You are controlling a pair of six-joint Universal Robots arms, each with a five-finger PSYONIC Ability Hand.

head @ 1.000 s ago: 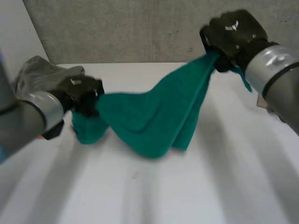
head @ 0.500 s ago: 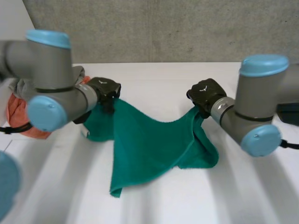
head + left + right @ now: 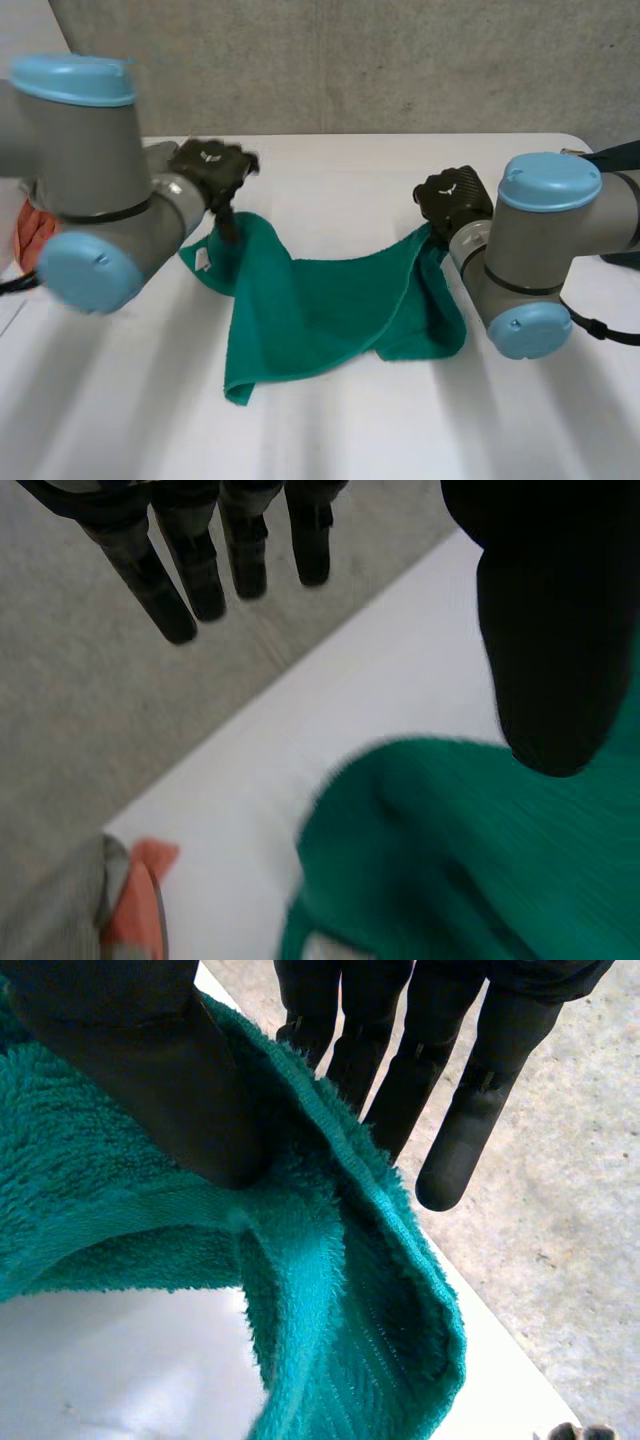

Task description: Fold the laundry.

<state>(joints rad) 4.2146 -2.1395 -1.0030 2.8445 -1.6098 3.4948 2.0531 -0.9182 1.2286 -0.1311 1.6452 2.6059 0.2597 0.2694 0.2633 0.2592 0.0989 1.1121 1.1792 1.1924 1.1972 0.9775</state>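
My left hand (image 3: 208, 168) is open. Its fingers (image 3: 165, 575) are straight and spread, with bare worktop (image 3: 330, 430) and the grey wall beyond them. My thumb (image 3: 545, 640) stands apart from them, its tip over the near corner of the green towel (image 3: 320, 305). I cannot tell whether the thumb touches the cloth. That corner of the towel lies just under this hand, with a small white tag (image 3: 203, 260) near its edge.

My right hand (image 3: 452, 200) grips the opposite edge of the towel. The thumb (image 3: 150, 1070) presses into the pile from one side, the straight fingers (image 3: 470, 1130) stand behind the hem on the other, and the cloth runs up between them. From this hand the towel hangs down in a fold and drapes onto the worktop.

Between my two hands the towel sags and lies loose on the worktop, with one corner pointing back toward me. It is rumpled, not flat.

Beside my left arm, well apart from the towel, sit an orange cloth (image 3: 135, 905) and a grey cloth (image 3: 55, 910), touching each other.
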